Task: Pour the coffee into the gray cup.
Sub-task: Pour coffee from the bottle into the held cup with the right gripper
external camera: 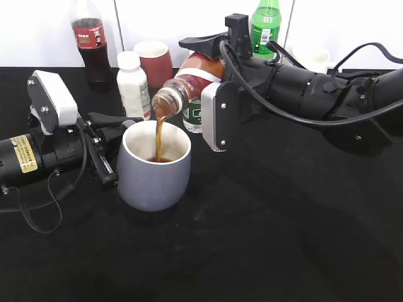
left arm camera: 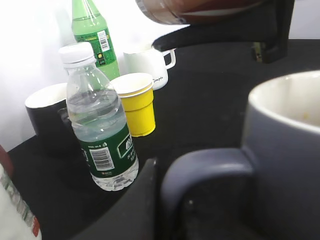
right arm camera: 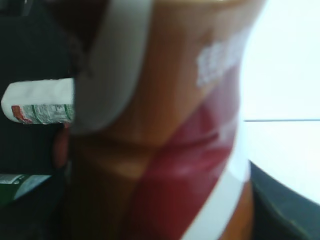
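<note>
cola bottle point(external camera: 90, 39), white bottle point(external camera: 133, 85), yellow cup point(left arm camera: 136, 104), water bottle point(left arm camera: 98, 120)

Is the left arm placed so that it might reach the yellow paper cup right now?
Probably not. The left tool sits at the gray cup's handle, and the water bottle stands between it and the yellow cup.

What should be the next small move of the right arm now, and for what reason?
Probably hold the tilt a little longer. The coffee bottle, gripped by the right gripper, sends a brown stream into the gray cup, which looks far from full, and the left gripper sits at its handle.
</note>
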